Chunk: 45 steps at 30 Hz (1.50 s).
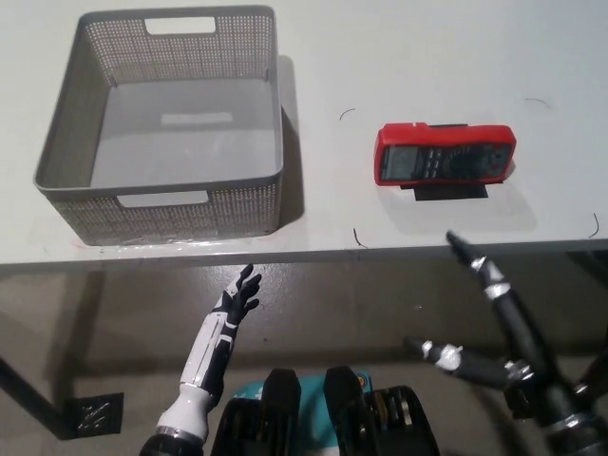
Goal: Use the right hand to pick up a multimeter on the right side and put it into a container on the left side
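Multimeter point(445, 155): a red-cased instrument with a dark grey face and a central dial, lying flat with its long axis running left to right, in the upper right of the frame. It is resting across a small black strip point(452, 191) that is showing below its lower edge. Container point(171, 199): a grey perforated basket with cut-out handles in its short walls, standing upright and empty in the upper left of the frame, well apart from the multimeter.
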Available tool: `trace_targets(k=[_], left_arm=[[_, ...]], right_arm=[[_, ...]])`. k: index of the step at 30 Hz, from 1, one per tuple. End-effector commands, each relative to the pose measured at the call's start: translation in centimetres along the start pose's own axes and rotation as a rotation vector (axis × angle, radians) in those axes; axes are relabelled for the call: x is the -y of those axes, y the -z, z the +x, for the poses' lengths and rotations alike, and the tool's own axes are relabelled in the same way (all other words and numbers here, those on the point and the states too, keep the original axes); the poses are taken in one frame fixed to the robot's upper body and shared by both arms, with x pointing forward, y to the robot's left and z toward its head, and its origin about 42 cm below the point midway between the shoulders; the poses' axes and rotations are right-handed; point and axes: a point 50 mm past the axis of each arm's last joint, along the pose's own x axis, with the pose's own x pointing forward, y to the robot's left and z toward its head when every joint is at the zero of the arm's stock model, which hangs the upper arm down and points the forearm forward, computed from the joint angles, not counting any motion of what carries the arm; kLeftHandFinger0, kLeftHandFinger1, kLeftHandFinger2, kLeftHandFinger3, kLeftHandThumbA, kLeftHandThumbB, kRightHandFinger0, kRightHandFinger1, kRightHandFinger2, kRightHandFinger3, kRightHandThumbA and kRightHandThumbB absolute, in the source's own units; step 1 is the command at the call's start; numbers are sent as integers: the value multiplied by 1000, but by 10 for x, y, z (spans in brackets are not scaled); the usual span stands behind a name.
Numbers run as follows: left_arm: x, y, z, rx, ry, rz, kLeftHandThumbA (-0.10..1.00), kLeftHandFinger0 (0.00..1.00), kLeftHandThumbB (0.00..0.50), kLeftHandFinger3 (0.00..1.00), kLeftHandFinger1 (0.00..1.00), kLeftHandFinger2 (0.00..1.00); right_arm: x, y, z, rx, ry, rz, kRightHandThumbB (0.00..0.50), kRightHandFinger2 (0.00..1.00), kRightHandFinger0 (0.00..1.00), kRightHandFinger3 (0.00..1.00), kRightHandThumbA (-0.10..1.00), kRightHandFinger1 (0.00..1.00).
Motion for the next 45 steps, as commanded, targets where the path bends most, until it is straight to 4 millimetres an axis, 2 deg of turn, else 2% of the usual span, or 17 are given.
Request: trace_targets(k=[1, 3, 5, 7, 9, 14, 15, 17, 20, 25, 27, 29, 31, 35, 39, 43, 45], left_arm=[[-5, -16, 13, 135, 11, 37, 1000, 1000, 338, 1000, 1000, 1000], [-4, -16, 15, 132, 14, 34, 1000, 1000, 339, 1000, 1000, 1000], [-4, -15, 15, 130, 13, 33, 1000, 1000, 335, 1000, 1000, 1000], [-4, -14, 14, 126, 16, 31, 1000, 1000, 336, 1000, 1000, 1000], [-3, -13, 11, 121, 17, 26, 1000, 1000, 337, 1000, 1000, 1000], [-4, -10, 7, 111, 18, 30, 1000, 1000, 331, 1000, 1000, 1000], [-4, -10, 7, 109, 17, 31, 1000, 1000, 333, 1000, 1000, 1000], [-4, -9, 7, 108, 19, 36, 1000, 1000, 336, 1000, 1000, 1000], [-4, -9, 7, 105, 17, 50, 1000, 1000, 328, 1000, 1000, 1000], [-3, -7, 6, 100, 18, 46, 1000, 1000, 328, 1000, 1000, 1000], [-3, -7, 5, 101, 19, 44, 1000, 1000, 327, 1000, 1000, 1000], [-2, -7, 5, 101, 20, 49, 1000, 1000, 325, 1000, 1000, 1000], [-2, -7, 6, 100, 22, 41, 1000, 1000, 319, 1000, 1000, 1000], [-2, -8, 7, 102, 25, 45, 1000, 1000, 323, 1000, 1000, 1000], [-1, -7, 6, 98, 28, 45, 1000, 1000, 329, 1000, 1000, 1000], [-1, -9, 8, 106, 30, 37, 1000, 1000, 322, 1000, 1000, 1000], [-2, -10, 9, 110, 31, 44, 1000, 1000, 322, 1000, 1000, 1000]], right_arm=[[85, -90, 64, 53, -140, -421, 326, 1000, 1000, 1000, 1000, 1000], [106, -107, 92, 9, -192, -471, 331, 1000, 1000, 1000, 1000, 1000], [119, -115, 121, -33, -239, -471, 361, 1000, 1000, 1000, 1000, 1000], [126, -118, 141, -75, -269, -491, 366, 1000, 1000, 1000, 1000, 1000], [136, -123, 175, -134, -295, -560, 356, 1000, 1000, 1000, 1000, 1000], [144, -126, 246, -264, -336, -593, 368, 1000, 1000, 1000, 1000, 1000], [145, -126, 258, -290, -345, -608, 394, 1000, 1000, 1000, 1000, 1000], [144, -125, 280, -327, -355, -634, 410, 1000, 1000, 1000, 1000, 1000], [142, -120, 310, -400, -385, -636, 415, 1000, 1000, 1000, 1000, 1000], [135, -116, 339, -508, -445, -664, 417, 1000, 1000, 1000, 1000, 1000], [131, -114, 350, -550, -481, -667, 462, 1000, 1000, 1000, 1000, 1000], [124, -115, 360, -589, -522, -691, 462, 1000, 1000, 1000, 1000, 1000], [115, -116, 368, -627, -559, -758, 497, 1000, 1000, 1000, 1000, 1000], [105, -119, 376, -691, -625, -851, 500, 1000, 1000, 1000, 1000, 1000], [94, -115, 377, -751, -729, -956, 442, 1000, 1000, 1000, 1000, 1000], [89, -107, 375, -768, -746, -1003, 499, 1000, 1000, 1000, 1000, 1000], [84, -103, 374, -779, -743, -1013, 500, 1000, 1000, 1000, 1000, 1000]])
